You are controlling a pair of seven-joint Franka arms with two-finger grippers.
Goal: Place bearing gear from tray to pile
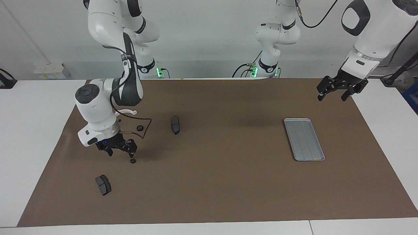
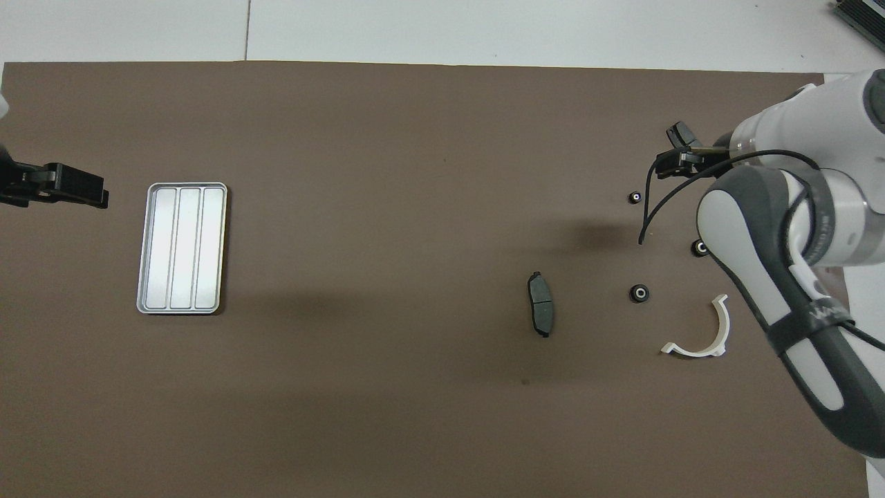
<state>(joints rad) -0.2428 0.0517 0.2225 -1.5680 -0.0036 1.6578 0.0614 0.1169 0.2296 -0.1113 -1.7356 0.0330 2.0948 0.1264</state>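
Altogether three gears (image 2: 634, 198), two brake pads (image 1: 175, 124), one tray (image 1: 304, 139); both tools spread, holding nothing.

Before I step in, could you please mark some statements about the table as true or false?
1. The tray holds no gear. True.
2. The right gripper has its jaws shut on a gear. False: the jaws are open, and a gear lies on the mat just below them.
3. The left gripper hangs right over the tray. False: it hangs beside the tray, over the mat, with its jaws open.
4. One brake pad lies nearer to the robots than the other brake pad. True.
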